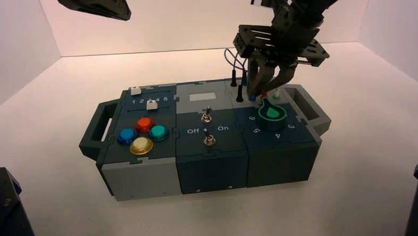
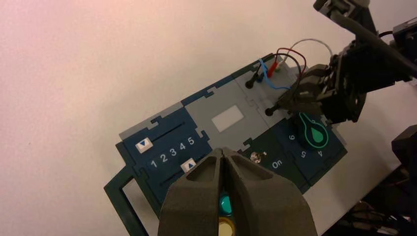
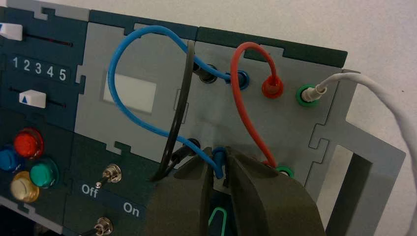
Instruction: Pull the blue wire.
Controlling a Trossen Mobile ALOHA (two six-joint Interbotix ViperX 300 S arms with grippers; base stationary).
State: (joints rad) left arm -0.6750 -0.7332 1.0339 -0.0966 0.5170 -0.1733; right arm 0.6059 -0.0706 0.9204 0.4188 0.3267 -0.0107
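The blue wire (image 3: 152, 28) loops over the grey panel at the back right of the box (image 1: 145, 176). Its far plug (image 3: 242, 78) sits in a socket in the back row. Its near plug (image 3: 219, 158) stands between the fingers of my right gripper (image 3: 219, 167), which is closing on it. In the high view the right gripper (image 1: 264, 91) reaches down onto the sockets behind the green knob (image 1: 272, 115), with the blue wire (image 1: 231, 56) arching behind it. My left gripper (image 2: 223, 153) is shut and empty, parked high at the back left (image 1: 98, 6).
A black wire (image 3: 183, 98) crosses the blue loop, with its plug just beside the near blue one. A red wire (image 3: 236, 98) and a white wire (image 3: 373, 88) are plugged in close by. Two toggle switches (image 1: 208, 115), coloured buttons (image 1: 142, 134) and two sliders (image 1: 152, 104) lie further left.
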